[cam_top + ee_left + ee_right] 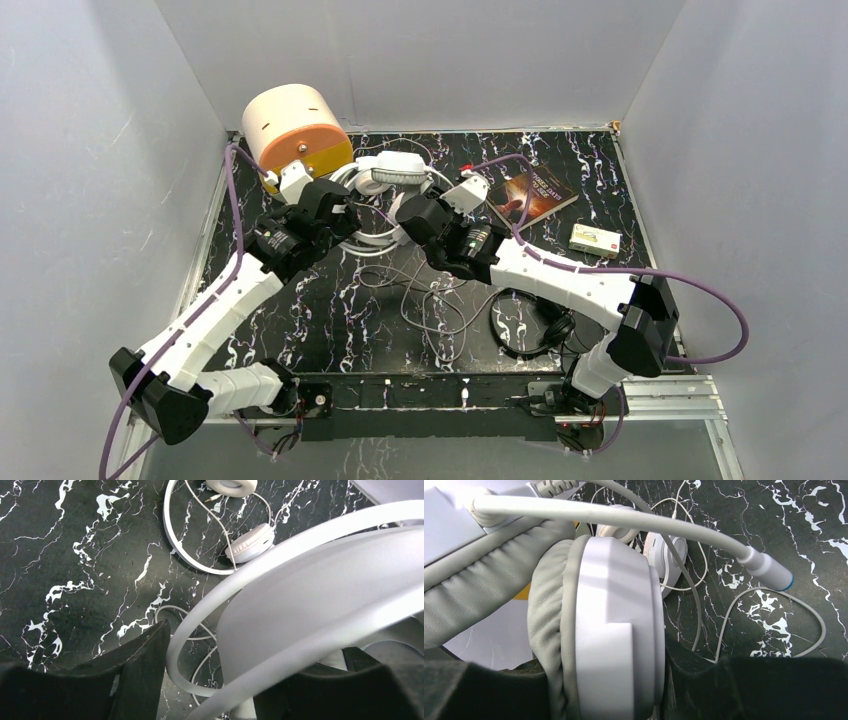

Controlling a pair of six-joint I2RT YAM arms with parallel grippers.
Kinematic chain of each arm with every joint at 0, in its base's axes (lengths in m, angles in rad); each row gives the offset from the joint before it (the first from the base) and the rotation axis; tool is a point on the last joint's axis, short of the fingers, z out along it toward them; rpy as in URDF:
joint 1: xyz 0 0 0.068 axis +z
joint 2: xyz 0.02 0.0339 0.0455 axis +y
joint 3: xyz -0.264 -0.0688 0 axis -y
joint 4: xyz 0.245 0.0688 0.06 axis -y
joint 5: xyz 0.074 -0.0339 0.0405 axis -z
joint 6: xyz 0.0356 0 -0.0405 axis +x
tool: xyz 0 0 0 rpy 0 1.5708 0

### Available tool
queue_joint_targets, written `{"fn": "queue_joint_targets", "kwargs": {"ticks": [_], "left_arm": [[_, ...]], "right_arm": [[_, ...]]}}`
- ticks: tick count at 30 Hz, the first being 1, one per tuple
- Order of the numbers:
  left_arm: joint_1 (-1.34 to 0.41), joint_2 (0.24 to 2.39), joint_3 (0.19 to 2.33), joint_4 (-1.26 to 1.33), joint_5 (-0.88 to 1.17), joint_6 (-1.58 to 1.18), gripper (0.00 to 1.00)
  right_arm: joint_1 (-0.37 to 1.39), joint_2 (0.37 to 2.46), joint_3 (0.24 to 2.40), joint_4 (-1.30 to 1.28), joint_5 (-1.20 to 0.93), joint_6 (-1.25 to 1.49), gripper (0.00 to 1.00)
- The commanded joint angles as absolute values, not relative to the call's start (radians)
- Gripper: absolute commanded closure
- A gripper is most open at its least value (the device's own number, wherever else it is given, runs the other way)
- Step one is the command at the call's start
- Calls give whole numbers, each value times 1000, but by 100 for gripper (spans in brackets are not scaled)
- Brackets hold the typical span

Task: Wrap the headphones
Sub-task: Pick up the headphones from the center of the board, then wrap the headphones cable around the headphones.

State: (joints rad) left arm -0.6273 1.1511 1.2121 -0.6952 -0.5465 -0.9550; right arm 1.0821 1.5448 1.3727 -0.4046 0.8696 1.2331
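The big white over-ear headphones hang between my two grippers at the back middle of the table. My left gripper is closing around their headband, with the thin wire arc against its left finger. My right gripper is shut on one ear cup, and the microphone boom sticks out past it. The slimmer white on-ear pair lies on the table beneath them. The small black pair lies at the front right, under my right arm.
A round cream and orange container stands at the back left. A book and a small box lie at the back right. Loose white cords trail over the middle of the black marbled table.
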Motion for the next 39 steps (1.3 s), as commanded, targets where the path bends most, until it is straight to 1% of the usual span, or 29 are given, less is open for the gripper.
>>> {"fn": "queue_joint_targets", "kwargs": {"ticks": [1, 3, 5, 9, 10, 11, 12, 14, 15, 16, 17, 19, 20, 22, 25, 27, 29, 31, 35, 39], "left_arm": [[-624, 1161, 1185, -651, -588, -970, 50], [-624, 1168, 1183, -644, -588, -967, 57], [-624, 1172, 1181, -643, -592, -967, 61], [-624, 1169, 1170, -643, -591, -964, 80], [-624, 1169, 1171, -644, -589, -957, 89], [-624, 1169, 1174, -646, -588, -947, 95], [-624, 1170, 1179, -652, -584, -938, 100], [-624, 1174, 1190, -681, -575, -930, 100], [-624, 1176, 1198, -700, -568, -928, 100], [-624, 1179, 1207, -720, -562, -927, 100], [-624, 1181, 1216, -745, -560, -927, 100], [-623, 1182, 1245, -790, -554, -931, 100], [-622, 1180, 1262, -806, -549, -924, 100], [-612, 1178, 1292, -835, -536, -911, 100], [-591, 1166, 1325, -864, -488, -886, 100], [-577, 1151, 1340, -883, -459, -881, 100], [-560, 1131, 1360, -896, -425, -874, 100], [-539, 1120, 1398, -922, -389, -870, 100], [-518, 1130, 1541, -996, -343, -869, 100], [-517, 1168, 1748, -1064, -330, -892, 100]], "right_arm": [[1082, 1538, 1450, -368, 942, 1295, 76], [1082, 1544, 1452, -375, 941, 1302, 76], [1081, 1548, 1453, -377, 937, 1304, 76], [1082, 1555, 1454, -382, 919, 1304, 76], [1082, 1554, 1449, -382, 913, 1299, 75], [1082, 1552, 1444, -382, 906, 1293, 74], [1082, 1548, 1436, -381, 902, 1276, 69], [1082, 1530, 1419, -366, 879, 1203, 56], [1082, 1510, 1404, -343, 858, 1127, 47], [1082, 1486, 1384, -296, 822, 1027, 39], [1082, 1461, 1356, -240, 779, 893, 27], [1081, 1394, 1285, -110, 604, 618, 8], [1081, 1363, 1259, -88, 517, 504, 2], [1082, 1308, 1240, -166, 387, 350, 2], [1082, 1248, 1263, -341, 271, 224, 1], [1083, 1194, 1283, -463, 236, 188, 1], [1083, 1125, 1272, -530, 189, 147, 1], [1083, 1059, 1262, -587, 206, 146, 1], [1082, 951, 1194, -623, 355, 187, 1], [1082, 889, 1141, -606, 426, 233, 1]]}}
